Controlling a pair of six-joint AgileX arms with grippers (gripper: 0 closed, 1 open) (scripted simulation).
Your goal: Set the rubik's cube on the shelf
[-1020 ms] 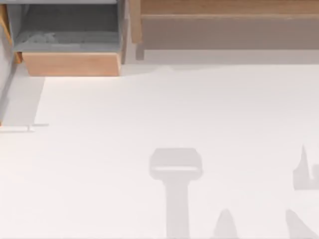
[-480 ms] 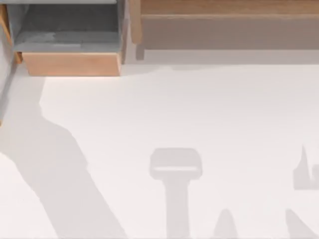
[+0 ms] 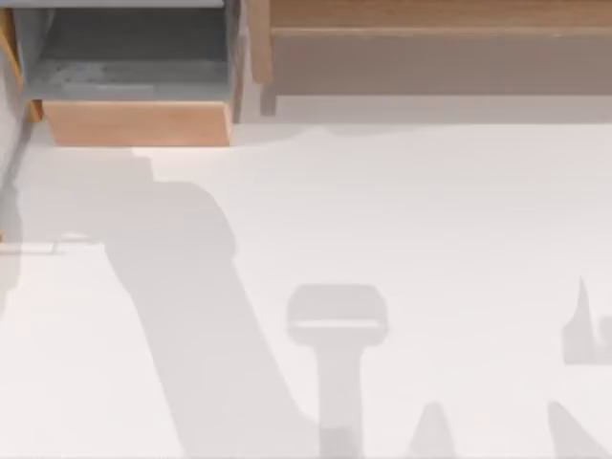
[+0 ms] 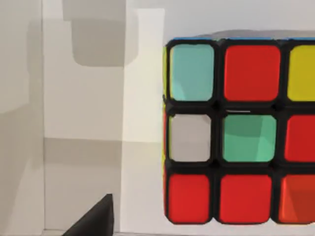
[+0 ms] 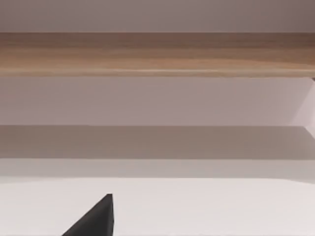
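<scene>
At the top view's left, a grey-lined box compartment (image 3: pixel 134 72) with a wooden front is seen; the shelf (image 3: pixel 440 38) runs along the far edge to the right. The rubik's cube (image 4: pixel 236 132) is seen close under the left wrist camera, resting on the white table (image 3: pixel 430 210). A dark fingertip (image 4: pixel 96 219) is visible beside it, apart from the cube; whether the left gripper is open cannot be told. The left arm is judged nearer the cube. The right wrist view faces the shelf (image 5: pixel 157 51); that gripper's state cannot be told either.

I see a white surface (image 3: pixel 430 210) with grey shadows; a grey-lined wooden box (image 3: pixel 134 122) stands at its far left corner.
</scene>
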